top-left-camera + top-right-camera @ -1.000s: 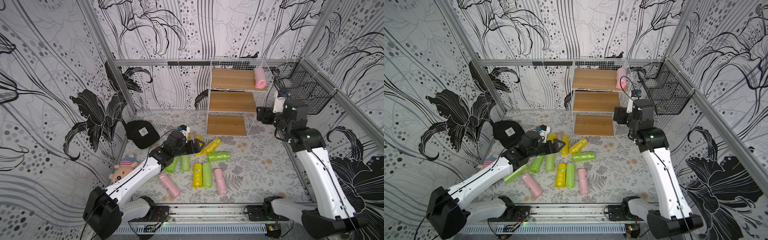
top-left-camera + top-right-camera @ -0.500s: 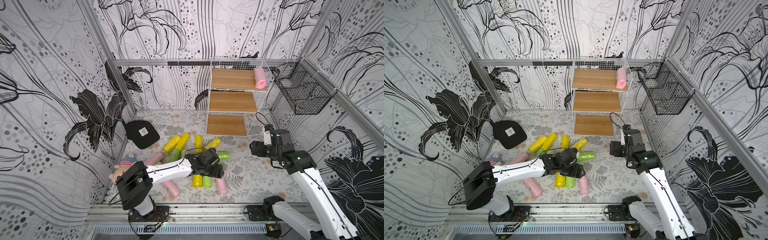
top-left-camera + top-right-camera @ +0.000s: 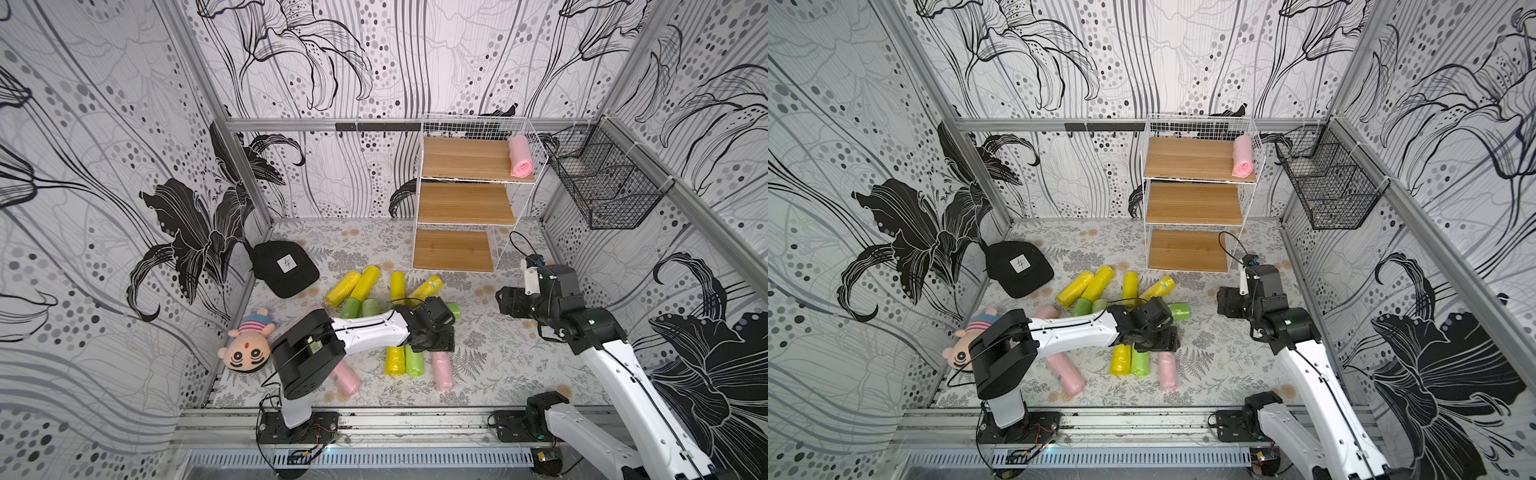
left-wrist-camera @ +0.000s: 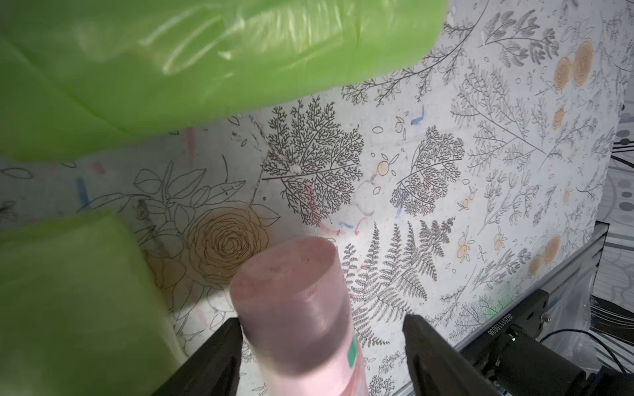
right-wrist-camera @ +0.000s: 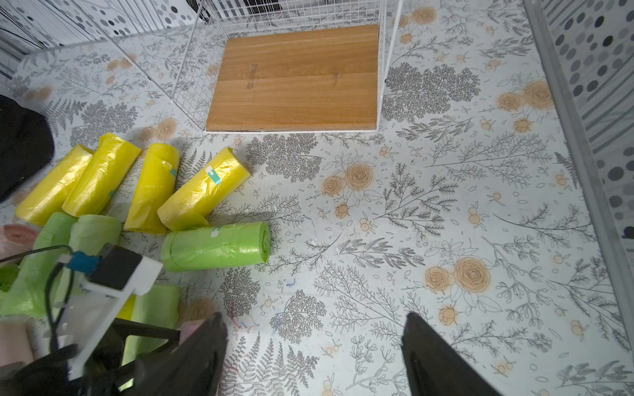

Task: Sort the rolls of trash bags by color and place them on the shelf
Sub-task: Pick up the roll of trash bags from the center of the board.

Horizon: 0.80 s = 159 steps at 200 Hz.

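walls [image 3: 104,145] papered in black-and-white lily print with grey dots. pale floor mat [image 3: 498,365], grey ferns and tan roses. aluminium frame rails [image 3: 291,124] along edges. black wire basket [image 3: 602,187] on side wall.

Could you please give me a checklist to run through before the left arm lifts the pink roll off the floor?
1. The left pincer straddles the pink roll: ok, one finger on each side.
2. Grip closed on that roll: not ok; the jaws are open and a gap shows at one finger.
3. The neighbouring green roll is free of the fingers: cannot tell; it lies close beside one.
4. The right pincer is empty: ok, open over bare floor.
5. Room on the shelf beside the shelved pink roll: ok, most of the top tier is bare.
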Each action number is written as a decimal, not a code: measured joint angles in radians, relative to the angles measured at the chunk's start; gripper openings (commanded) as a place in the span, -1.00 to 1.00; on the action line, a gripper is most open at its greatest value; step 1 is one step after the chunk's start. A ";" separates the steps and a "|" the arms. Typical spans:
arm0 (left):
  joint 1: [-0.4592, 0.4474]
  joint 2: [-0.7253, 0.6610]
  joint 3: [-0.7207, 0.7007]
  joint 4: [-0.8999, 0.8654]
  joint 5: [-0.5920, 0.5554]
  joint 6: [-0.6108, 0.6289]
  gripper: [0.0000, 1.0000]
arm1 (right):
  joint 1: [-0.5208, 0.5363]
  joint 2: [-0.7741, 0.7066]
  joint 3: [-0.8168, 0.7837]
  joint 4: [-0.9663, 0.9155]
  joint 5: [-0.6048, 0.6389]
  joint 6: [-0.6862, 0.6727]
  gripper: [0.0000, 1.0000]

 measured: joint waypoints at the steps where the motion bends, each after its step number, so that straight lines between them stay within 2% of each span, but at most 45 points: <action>1: 0.000 0.003 0.002 -0.001 0.000 0.000 0.53 | 0.000 -0.001 0.000 0.000 0.000 0.000 0.67; 30: 0.000 0.060 0.024 0.001 -0.005 -0.012 0.41 | 0.000 -0.026 0.000 0.000 0.000 0.000 0.67; 60: 0.000 0.073 0.031 0.015 -0.013 -0.023 0.11 | 0.000 -0.027 -0.009 0.000 -0.005 0.000 0.67; 74: 0.000 0.073 0.029 0.022 -0.024 -0.027 -0.14 | 0.000 -0.025 -0.015 0.000 -0.017 0.000 0.67; 96: 0.010 0.053 -0.011 0.094 -0.026 -0.043 -0.27 | 0.000 -0.019 -0.020 0.000 -0.050 0.000 0.67; 132: 0.074 -0.069 -0.142 0.196 -0.027 -0.096 -0.35 | 0.000 -0.019 -0.020 0.009 -0.151 0.009 0.68; 159: 0.149 -0.269 -0.190 0.285 -0.060 -0.144 -0.42 | 0.000 -0.028 -0.026 0.108 -0.315 0.090 0.72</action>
